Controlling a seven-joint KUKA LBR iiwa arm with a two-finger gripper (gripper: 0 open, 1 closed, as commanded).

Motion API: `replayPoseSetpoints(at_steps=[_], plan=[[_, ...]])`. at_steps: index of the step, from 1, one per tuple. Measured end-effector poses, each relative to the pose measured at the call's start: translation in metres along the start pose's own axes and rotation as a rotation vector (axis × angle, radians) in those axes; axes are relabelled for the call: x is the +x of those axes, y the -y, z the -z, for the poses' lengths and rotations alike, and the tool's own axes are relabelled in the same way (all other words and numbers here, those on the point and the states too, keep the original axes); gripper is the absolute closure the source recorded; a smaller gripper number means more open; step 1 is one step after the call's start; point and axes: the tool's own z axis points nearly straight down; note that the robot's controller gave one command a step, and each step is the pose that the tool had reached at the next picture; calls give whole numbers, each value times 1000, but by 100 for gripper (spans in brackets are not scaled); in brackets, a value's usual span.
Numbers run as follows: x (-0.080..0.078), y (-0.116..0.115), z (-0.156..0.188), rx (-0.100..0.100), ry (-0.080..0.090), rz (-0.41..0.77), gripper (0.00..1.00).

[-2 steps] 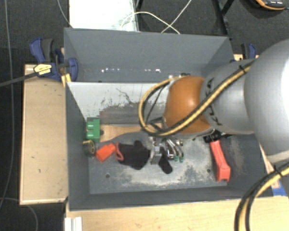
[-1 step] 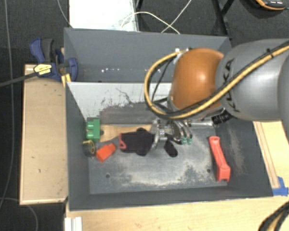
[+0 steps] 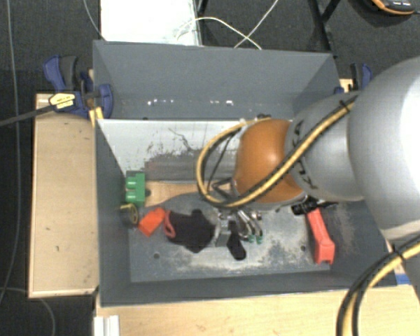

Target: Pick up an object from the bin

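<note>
From my station I see the arm coming in from the right of the frame, its orange cover (image 3: 262,161) and looped cables (image 3: 213,166) hanging over the middle of the bin (image 3: 210,75). The gripper (image 3: 243,228) is down low near the bin floor, just below the cover, at lower centre. I cannot tell whether it is open or closed; the cover and cables crowd it from above.

Nearest to it is a small black piece (image 3: 236,248), lying on the floor directly under and slightly left of the gripper tip. It looks to be touching or almost touching the tip, but I can't say it is gripped. A tiny green bit (image 3: 256,239) sits just to the right of it.

Just left of the gripper lies a crumpled black rag (image 3: 191,231). Left again, against the rag's edge, is an orange piece (image 3: 152,221). A green block (image 3: 134,187) stands near the left wall, with a wooden stick (image 3: 173,191) running from it towards centre frame. A small dark thing (image 3: 129,216) sits below the block.

Well apart, on the right side of the floor, a red bar (image 3: 320,238) lies on its own, slanting down to the right.
</note>
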Motion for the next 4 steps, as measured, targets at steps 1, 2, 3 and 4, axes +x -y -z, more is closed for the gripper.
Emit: replayPoseSetpoints(at_steps=[1,2,3,4], plan=[[-16,-20,26,-8,31,-10,100],[-8,-15,3,-1,5,-31,100],[-17,-39,12,-7,25,-18,100],[-14,-31,33,-4,13,-31,100]])
